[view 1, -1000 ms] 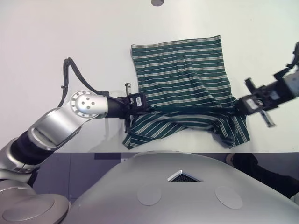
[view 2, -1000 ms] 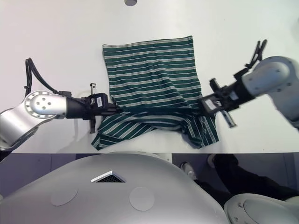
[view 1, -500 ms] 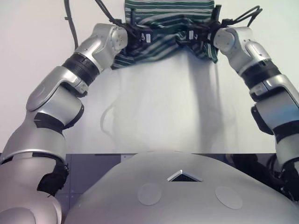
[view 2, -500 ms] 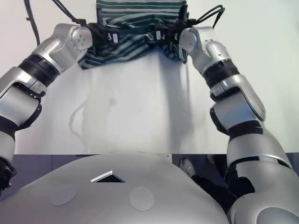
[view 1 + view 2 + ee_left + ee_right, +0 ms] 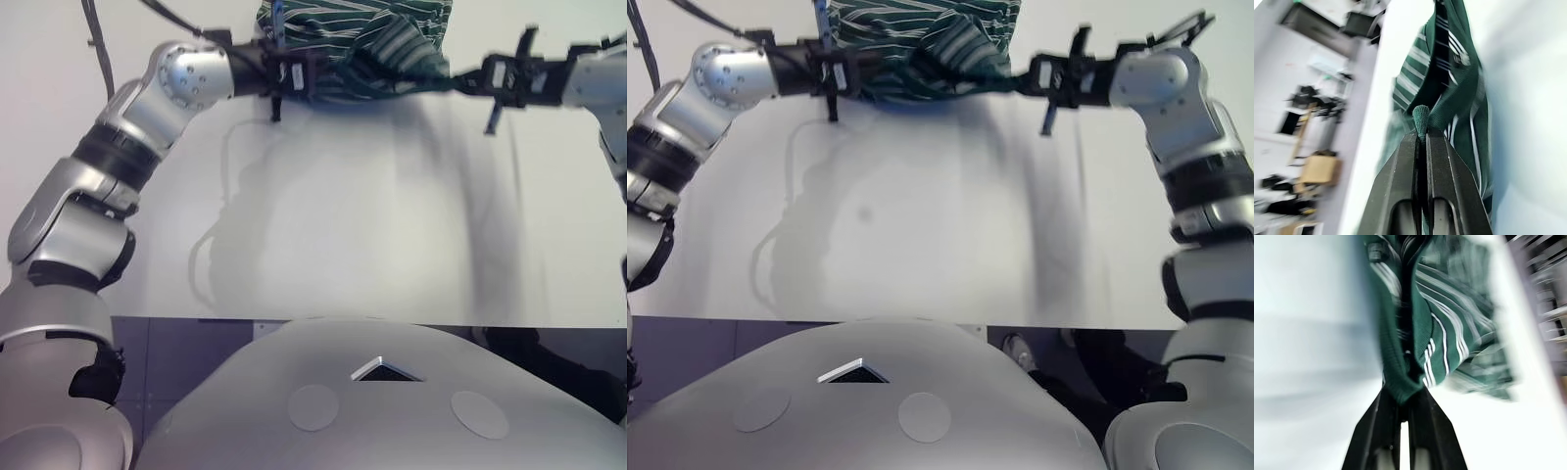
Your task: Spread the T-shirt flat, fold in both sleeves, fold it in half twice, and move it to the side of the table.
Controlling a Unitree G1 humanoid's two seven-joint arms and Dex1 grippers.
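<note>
White table carries the green striped T-shirt at its far side, bunched and stretched between both arms. The left gripper and right gripper each pinch a fabric fold. Blurred furniture stands beyond.

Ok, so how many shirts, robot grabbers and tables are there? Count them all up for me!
T-shirt: 1
Grippers: 2, the left gripper and the right gripper, each pinching the shirt
Table: 1
Total: 4
</note>
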